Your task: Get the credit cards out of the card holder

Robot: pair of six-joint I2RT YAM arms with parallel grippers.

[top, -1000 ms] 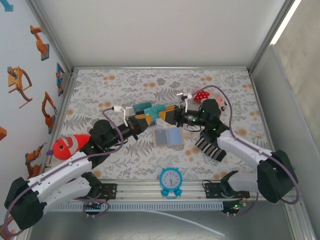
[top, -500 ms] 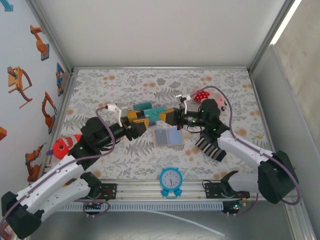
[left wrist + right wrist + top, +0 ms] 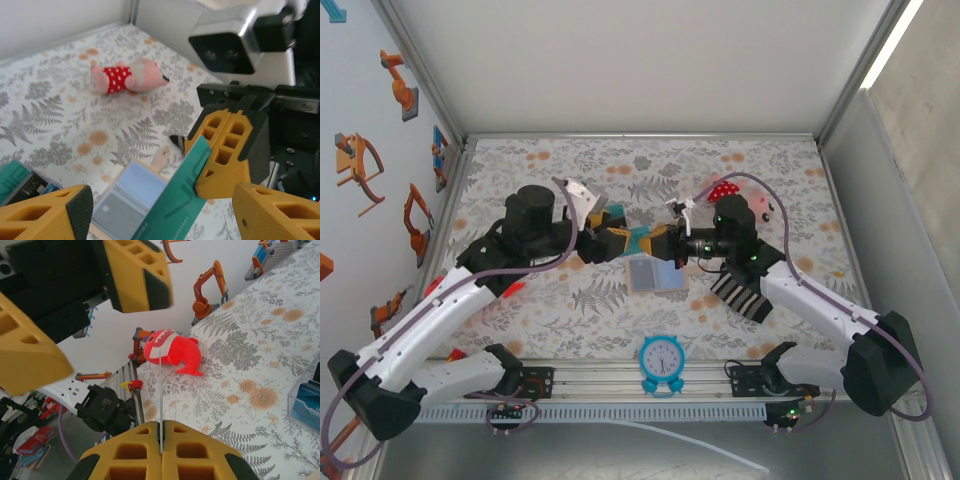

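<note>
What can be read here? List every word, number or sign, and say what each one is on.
Nothing here can be read clearly.
Clock: dial marks, too small to read.
Teal card: faint print near its lower edge, too blurred to read.

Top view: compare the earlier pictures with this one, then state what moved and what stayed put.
The left tool opened and let go of the teal card pinched by the right tool. The right tool shifted slightly toward the bases. The wallet, clock, sock and spotted toy stayed put.
</note>
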